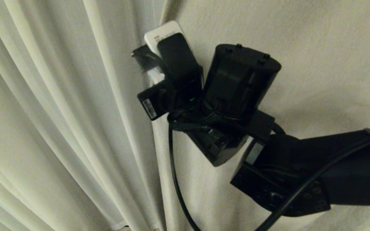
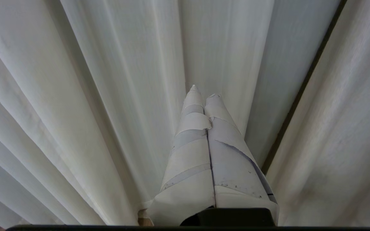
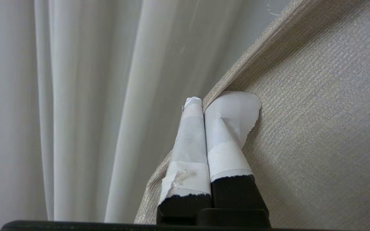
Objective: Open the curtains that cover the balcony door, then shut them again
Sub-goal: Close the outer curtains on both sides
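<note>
The cream-white curtains fill every view and hide the balcony door. In the head view a pleated panel (image 1: 43, 112) hangs on the left and a flatter woven panel (image 1: 300, 48) on the right. My right gripper (image 1: 164, 35) reaches in from the right to the seam between them. The right wrist view shows that gripper (image 3: 206, 102) shut, its white-taped fingertips against the hemmed edge of the woven panel (image 3: 316, 112); the edge is pinched between them. My left gripper (image 2: 202, 91) is shut and empty, pointing at pleated curtain (image 2: 92, 96).
A thin dark slit (image 2: 300, 89) runs between two curtain panels in the left wrist view. My right arm's black links and cable (image 1: 175, 179) cross the lower right of the head view. A sliver of floor (image 1: 124, 228) shows under the hem.
</note>
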You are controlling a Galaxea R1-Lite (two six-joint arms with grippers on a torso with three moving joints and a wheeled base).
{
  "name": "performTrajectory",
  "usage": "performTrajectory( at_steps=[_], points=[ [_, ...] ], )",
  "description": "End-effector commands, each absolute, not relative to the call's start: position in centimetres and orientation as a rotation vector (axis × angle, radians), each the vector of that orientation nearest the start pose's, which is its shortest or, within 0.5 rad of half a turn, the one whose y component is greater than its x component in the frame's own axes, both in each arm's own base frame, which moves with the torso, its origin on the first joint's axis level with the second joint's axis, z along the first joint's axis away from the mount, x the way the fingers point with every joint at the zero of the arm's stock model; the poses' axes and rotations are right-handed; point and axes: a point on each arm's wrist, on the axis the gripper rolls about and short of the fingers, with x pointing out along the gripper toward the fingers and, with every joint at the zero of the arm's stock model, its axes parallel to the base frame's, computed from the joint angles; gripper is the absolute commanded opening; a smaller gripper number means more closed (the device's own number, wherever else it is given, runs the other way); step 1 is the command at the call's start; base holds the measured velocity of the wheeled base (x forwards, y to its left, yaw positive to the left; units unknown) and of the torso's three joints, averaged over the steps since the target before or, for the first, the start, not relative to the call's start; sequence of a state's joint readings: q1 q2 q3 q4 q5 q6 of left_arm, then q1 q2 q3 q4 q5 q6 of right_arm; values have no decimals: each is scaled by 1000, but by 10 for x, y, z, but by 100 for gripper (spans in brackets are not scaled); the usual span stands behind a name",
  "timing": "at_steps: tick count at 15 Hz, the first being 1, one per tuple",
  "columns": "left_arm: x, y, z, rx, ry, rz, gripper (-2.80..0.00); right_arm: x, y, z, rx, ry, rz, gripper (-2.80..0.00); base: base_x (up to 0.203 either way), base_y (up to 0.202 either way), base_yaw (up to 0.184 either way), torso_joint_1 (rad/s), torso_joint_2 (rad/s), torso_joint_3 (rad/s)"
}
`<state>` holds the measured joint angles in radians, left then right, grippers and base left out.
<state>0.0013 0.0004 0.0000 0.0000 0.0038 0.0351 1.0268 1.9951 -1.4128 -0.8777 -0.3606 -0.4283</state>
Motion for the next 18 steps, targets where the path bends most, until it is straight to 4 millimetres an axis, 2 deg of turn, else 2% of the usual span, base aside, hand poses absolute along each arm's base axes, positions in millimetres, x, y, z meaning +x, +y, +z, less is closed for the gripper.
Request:
performTrajectory(
  at_steps=[1,6,10,15,18],
  points=[
    [-23,0,75,35,0,8,-280,218,347,268,-222,-371,595,-280,0,0,0,0,0,0],
    [-23,0,75,35,0,7,-280,215,341,277,-209,-388,588,-280,0,0,0,0,0,0],
    [-23,0,75,35,0,6,-280,210,320,303,-186,-429,557,-280,0,0,0,0,0,0],
    [-23,0,75,35,0,6,-280,212,268,338,-185,-451,463,-280,0,0,0,0,0,0],
    [-23,0,75,35,0,6,-280,212,222,337,-226,-412,384,-280,0,0,0,0,0,0]
  ],
)
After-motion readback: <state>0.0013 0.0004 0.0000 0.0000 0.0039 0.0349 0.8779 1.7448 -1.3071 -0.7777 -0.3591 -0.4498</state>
